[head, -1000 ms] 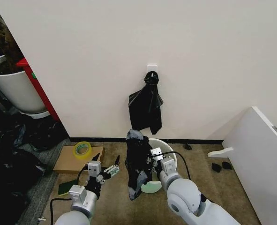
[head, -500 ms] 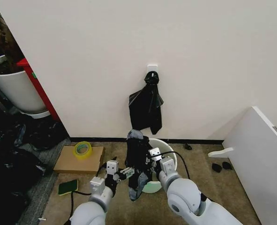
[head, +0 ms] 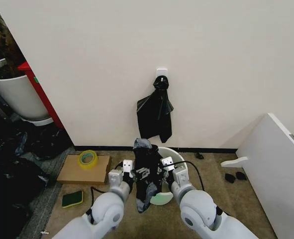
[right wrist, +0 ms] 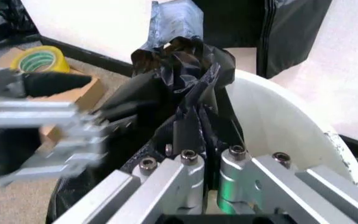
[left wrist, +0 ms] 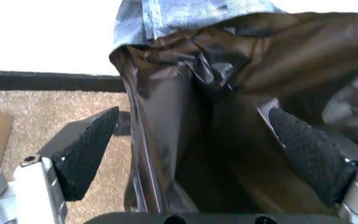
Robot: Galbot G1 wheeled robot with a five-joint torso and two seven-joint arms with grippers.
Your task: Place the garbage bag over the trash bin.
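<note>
- My right pincer (right wrist: 195, 140) is clamped on a bunched fold of the garbage bag (head: 147, 174), holding it upright at the near-left rim of the trash bin (head: 179, 158).
- My left pincer (left wrist: 191, 154) stands wide open, its pads (left wrist: 86, 149) either side of the bag, not gripping.
- I judge the bag's mouth needs opening: next, pinch one layer and pull apart.

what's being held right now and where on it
The right hand is shut on the garbage bag near its bunched top. The open left hand straddles its side.
</note>
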